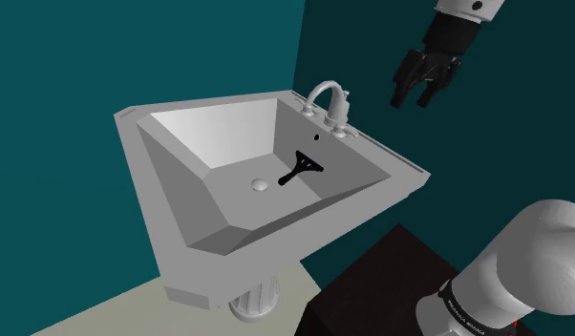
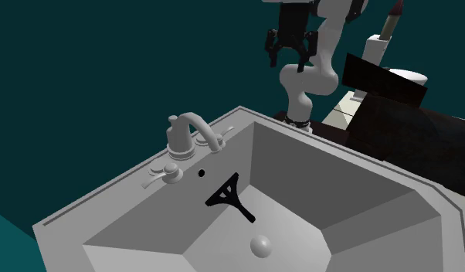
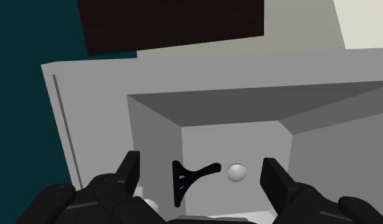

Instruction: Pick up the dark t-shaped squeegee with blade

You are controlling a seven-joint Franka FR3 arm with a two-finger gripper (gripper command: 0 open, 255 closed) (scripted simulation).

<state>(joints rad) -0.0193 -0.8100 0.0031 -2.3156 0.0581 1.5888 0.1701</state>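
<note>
Jaws hung wide apart and empty, high above the sink (image 1: 181,107).
The black squeegee (image 1: 302,169) lay inside it, at the drain's (image 1: 260,185) two o'clock in the shoulder view.

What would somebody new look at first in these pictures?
The big grey sink stands out against the teal wall. A small black squeegee lies in its bowl, right beside the drain. High over the sink, past the faucet, the robot's black gripper hangs open in the air.
</note>
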